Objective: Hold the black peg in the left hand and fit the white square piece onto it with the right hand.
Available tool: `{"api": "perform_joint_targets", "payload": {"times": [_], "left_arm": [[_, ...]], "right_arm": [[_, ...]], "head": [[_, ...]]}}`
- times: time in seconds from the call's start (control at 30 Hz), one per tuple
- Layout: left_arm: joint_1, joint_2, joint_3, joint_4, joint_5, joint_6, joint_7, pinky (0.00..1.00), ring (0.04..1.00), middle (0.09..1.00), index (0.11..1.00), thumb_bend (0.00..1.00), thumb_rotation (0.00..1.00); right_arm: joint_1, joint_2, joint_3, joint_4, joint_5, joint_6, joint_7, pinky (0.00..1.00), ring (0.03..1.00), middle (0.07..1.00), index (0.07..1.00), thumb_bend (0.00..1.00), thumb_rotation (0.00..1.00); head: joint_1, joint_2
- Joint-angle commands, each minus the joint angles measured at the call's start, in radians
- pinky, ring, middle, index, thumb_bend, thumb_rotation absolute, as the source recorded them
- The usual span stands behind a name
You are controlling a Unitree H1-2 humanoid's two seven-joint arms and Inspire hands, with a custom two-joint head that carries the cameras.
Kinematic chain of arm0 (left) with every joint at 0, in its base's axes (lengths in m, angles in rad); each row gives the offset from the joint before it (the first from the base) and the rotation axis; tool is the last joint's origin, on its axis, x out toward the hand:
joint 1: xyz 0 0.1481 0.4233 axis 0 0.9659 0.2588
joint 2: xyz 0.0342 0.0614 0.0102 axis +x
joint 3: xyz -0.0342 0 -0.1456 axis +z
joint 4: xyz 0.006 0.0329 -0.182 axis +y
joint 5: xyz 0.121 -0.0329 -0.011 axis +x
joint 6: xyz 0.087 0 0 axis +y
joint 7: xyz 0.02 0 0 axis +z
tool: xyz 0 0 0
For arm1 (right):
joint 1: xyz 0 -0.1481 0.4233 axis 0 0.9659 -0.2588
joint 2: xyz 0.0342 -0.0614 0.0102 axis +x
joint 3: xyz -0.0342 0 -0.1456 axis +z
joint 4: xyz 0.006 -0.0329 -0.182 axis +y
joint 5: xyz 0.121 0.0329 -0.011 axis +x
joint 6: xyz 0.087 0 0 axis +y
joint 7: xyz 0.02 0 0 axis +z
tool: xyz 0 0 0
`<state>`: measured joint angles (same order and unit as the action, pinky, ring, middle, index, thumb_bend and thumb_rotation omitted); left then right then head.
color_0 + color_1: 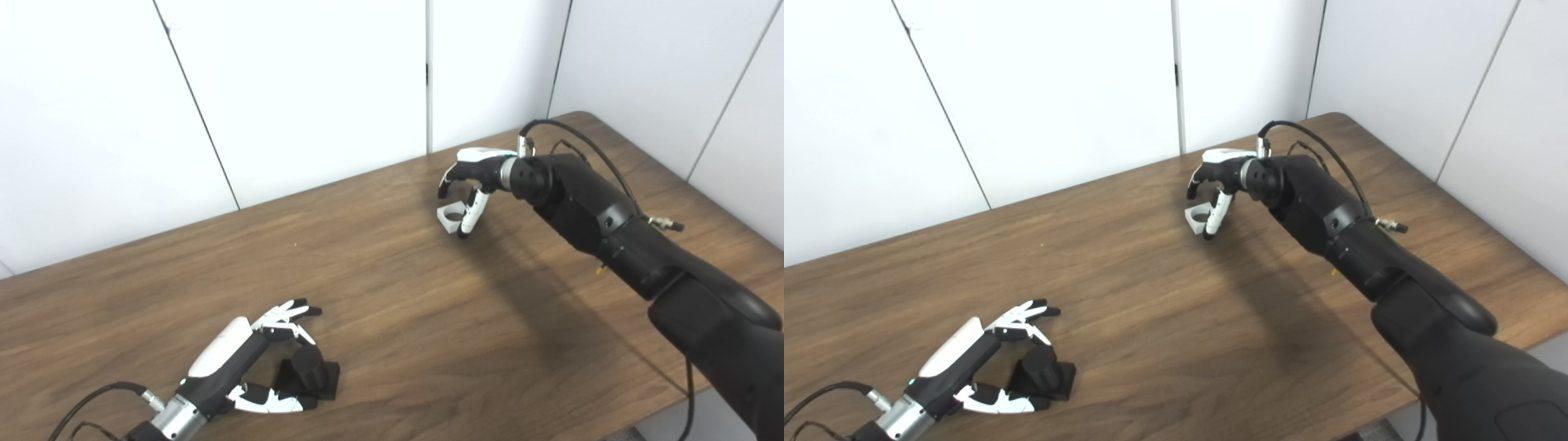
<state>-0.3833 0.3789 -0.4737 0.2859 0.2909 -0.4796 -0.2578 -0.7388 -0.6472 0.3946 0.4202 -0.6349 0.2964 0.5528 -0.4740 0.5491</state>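
Dark wood grain covers the counter (380, 288), which carries both task pieces well apart from each other. The black peg (308, 367), a short upright cylinder on a flat square base, stands near the counter's front edge toward its left end. The left hand (257, 361) lies low around it: the fingers (288, 312) are spread above and behind the peg, and the thumb reaches along the counter in front of the base, so the peg sits in the gap between them. That hand is open and loosely cupped; whether any part touches the peg cannot be told. The white square piece (451, 217), with a round hole through it, lies on the counter close to the back edge, toward the right. The right hand (474, 180) arches down over it from the right, fingers curled, one white finger dropping just beside the piece's right side. Whether it has actually gripped the piece cannot be told.
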Motion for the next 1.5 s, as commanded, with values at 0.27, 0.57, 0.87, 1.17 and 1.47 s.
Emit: {"api": "perform_joint_targets", "payload": {"times": [0.27,0.57,0.87,1.17,1.47], "left_arm": [[-0.005,0.027,0.013,-0.015,0.023,0.010,-0.031,0.97,0.970,0.896,0.490,0.52,0.06],[-0.007,0.025,0.020,-0.014,0.026,0.010,-0.036,0.95,0.967,0.895,0.490,0.52,0.06],[-0.002,0.026,0.026,-0.023,0.026,0.010,-0.040,0.94,0.964,0.893,0.490,0.52,0.06],[0.000,0.022,0.029,-0.025,0.029,0.010,-0.044,0.95,0.966,0.895,0.490,0.52,0.06],[0.002,0.021,0.030,-0.027,0.035,0.010,-0.040,0.94,0.964,0.895,0.490,0.52,0.06]], "right_arm": [[0.004,-0.036,-0.014,-0.008,-0.004,-0.002,0.002,0.83,0.912,0.902,0.727,0.77,0.15],[-0.003,-0.036,0.015,0.021,-0.029,0.010,0.026,0.83,0.911,0.884,0.628,0.76,0.16],[0.006,-0.035,0.017,0.016,-0.043,0.028,0.024,0.87,0.916,0.854,0.486,0.52,0.14],[0.019,-0.040,0.023,0.013,-0.059,-0.010,-0.010,0.90,0.926,0.826,0.482,0.52,0.14],[0.030,-0.041,0.015,0.000,-0.058,-0.027,-0.031,0.88,0.915,0.822,0.482,0.52,0.14]], "head": [[-0.003,0.005],[0.000,0.007],[-0.004,0.012],[-0.003,0.015],[0.029,0.026]]}}
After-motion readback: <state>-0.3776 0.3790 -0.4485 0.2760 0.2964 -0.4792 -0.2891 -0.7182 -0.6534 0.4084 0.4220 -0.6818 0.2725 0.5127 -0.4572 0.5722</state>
